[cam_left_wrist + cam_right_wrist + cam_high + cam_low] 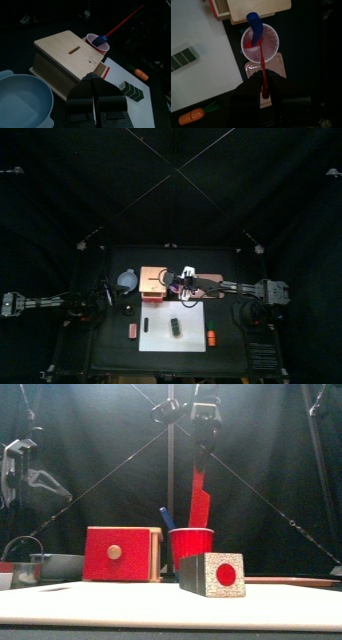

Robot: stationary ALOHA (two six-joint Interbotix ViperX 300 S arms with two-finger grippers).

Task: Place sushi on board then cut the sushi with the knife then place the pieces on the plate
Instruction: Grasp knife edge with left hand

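Sushi [174, 326] is lying on the white board [195, 312], long axis running front to back, one end facing the counter's [100, 343] front edge. Right claw [264, 85] is gripping the red knife [198, 494], which is standing in the red cup [191, 546]. Left claw [95, 80] is hanging clenched (empty) to the left of the wooden box [67, 55]. Knife-fetching is judged to be under way; next the blade needs setting crosswise over the roll.

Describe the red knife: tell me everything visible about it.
The red toy knife is a long, flat piece that looks like plastic and appears thin when seen edge-on. It hangs nearly upright, slightly tilted, with its upper end pinched in the shut jaws of the right gripper. Its lower end reaches the mouth of the red cup, next to the blue knife. Whether it has cleared the rim cannot be told.
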